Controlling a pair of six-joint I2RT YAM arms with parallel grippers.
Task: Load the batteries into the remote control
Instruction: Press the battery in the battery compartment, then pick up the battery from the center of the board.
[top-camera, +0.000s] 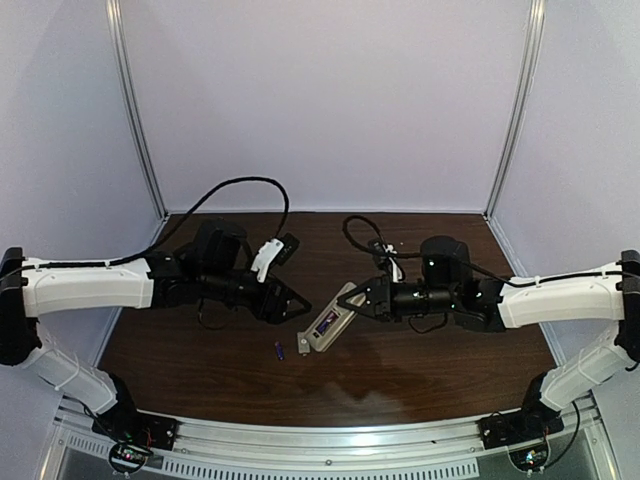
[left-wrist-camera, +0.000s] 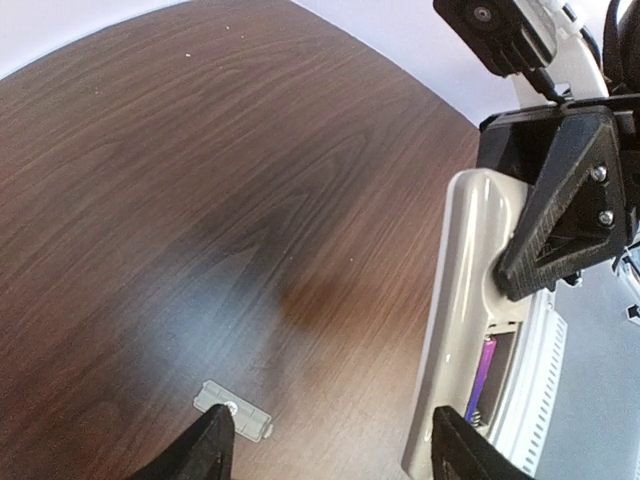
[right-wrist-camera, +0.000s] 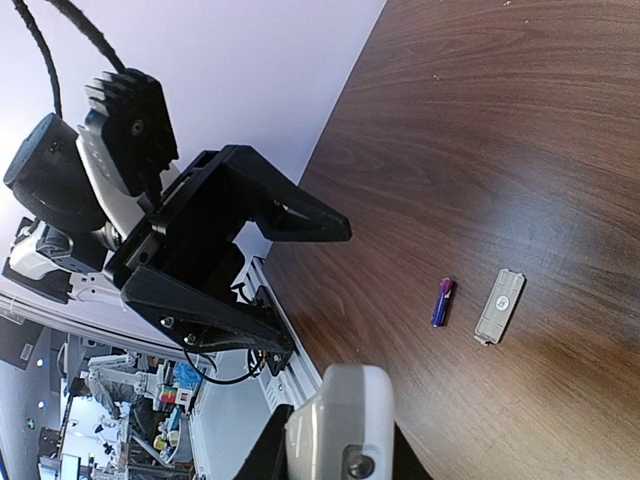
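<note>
1. Closest to the right wrist camera is the remote control (right-wrist-camera: 335, 410). The right gripper (top-camera: 355, 300) is clamped on its front and back faces, with the beige back turned up toward the fixed camera.
2. One seated battery (left-wrist-camera: 485, 365) shows purple inside the open recess. The place beside it looks not yet filled, so I judge the task about half done.
3. The loose battery (right-wrist-camera: 442, 302) lies flat on the table (right-wrist-camera: 500, 120), near the free end of the remote control. It is just beside the grey cover piece (right-wrist-camera: 499, 306) but does not touch it.
4. The left gripper (left-wrist-camera: 330, 430) hangs over the table with its fingers spread wide and nothing between them. It touches neither the remote control nor the loose battery.
5. The step in hand, as I judge it, is for the left gripper to fetch the loose battery.
6. To do this well, the fingers should come down across the round body, so both ends are free for the recess. They should close gently, because such a small cylinder may roll away, and they should avoid the cover piece.
7. The polarity marks are too small to read, so I cannot tell which way the loose battery must go in.
</note>
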